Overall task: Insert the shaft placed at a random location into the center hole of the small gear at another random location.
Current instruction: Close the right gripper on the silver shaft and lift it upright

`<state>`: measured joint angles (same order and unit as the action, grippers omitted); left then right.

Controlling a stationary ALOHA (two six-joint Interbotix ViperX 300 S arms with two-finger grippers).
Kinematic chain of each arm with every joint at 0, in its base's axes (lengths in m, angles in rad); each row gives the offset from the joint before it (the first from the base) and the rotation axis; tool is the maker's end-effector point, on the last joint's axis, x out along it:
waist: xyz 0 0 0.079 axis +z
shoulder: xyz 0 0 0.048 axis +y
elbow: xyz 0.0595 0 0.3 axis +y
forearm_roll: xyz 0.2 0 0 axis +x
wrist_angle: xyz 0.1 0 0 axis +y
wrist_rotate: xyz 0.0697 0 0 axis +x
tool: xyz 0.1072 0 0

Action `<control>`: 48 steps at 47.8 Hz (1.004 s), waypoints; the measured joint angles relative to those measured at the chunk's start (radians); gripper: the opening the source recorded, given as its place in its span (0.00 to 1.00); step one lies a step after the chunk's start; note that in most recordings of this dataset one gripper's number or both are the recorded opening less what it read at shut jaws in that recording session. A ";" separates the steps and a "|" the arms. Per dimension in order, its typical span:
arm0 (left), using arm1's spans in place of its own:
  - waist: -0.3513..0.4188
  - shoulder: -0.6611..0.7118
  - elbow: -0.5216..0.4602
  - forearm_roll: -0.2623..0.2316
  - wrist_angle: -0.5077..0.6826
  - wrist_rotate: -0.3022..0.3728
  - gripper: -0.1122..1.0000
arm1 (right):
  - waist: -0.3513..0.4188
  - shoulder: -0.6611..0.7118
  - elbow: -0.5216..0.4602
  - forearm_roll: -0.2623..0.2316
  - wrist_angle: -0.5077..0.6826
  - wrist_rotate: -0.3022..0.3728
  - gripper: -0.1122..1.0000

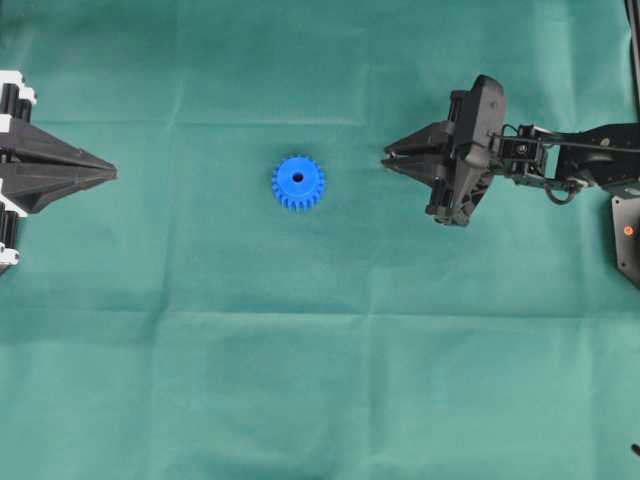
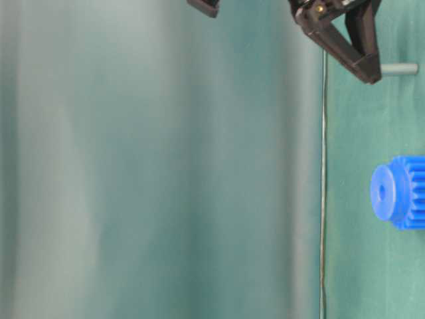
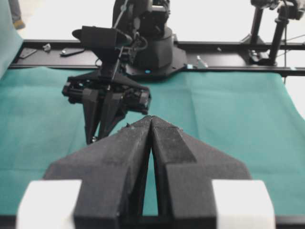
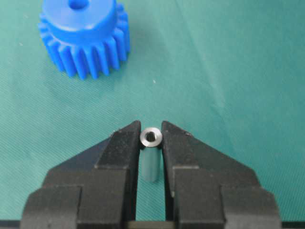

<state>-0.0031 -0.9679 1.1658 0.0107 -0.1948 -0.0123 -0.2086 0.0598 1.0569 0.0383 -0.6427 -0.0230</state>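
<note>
The small gear (image 1: 298, 182), bright blue and toothed, lies flat on the green cloth with its center hole (image 1: 298, 178) facing up. The gear also shows in the right wrist view (image 4: 83, 36) and the table-level view (image 2: 398, 193). My right gripper (image 4: 151, 133) is shut on the shaft (image 4: 151, 137), a small silver pin held upright by its top end, its end face toward the camera. In the table-level view the shaft (image 2: 400, 68) sticks out beyond the fingertips. The right gripper (image 1: 387, 160) is to the gear's right, apart from it. My left gripper (image 1: 112, 175) rests shut at the far left, holding nothing.
Green cloth (image 1: 320, 380) covers the whole table. The right arm's body (image 1: 560, 155) reaches in from the right edge. A black base with a red light (image 1: 627, 232) sits at the right border.
</note>
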 measured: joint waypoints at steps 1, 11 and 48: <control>0.000 0.000 0.000 -0.002 0.000 0.000 0.10 | 0.000 -0.015 -0.005 0.000 0.020 0.000 0.22; 0.000 0.000 0.000 0.000 0.000 0.000 0.10 | 0.002 -0.141 -0.034 0.000 0.169 0.000 0.22; 0.000 0.000 0.000 0.000 0.000 0.000 0.10 | 0.011 -0.233 -0.064 -0.002 0.224 0.000 0.22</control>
<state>-0.0031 -0.9679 1.1658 0.0107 -0.1948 -0.0123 -0.1979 -0.1733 0.9925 0.0368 -0.4188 -0.0230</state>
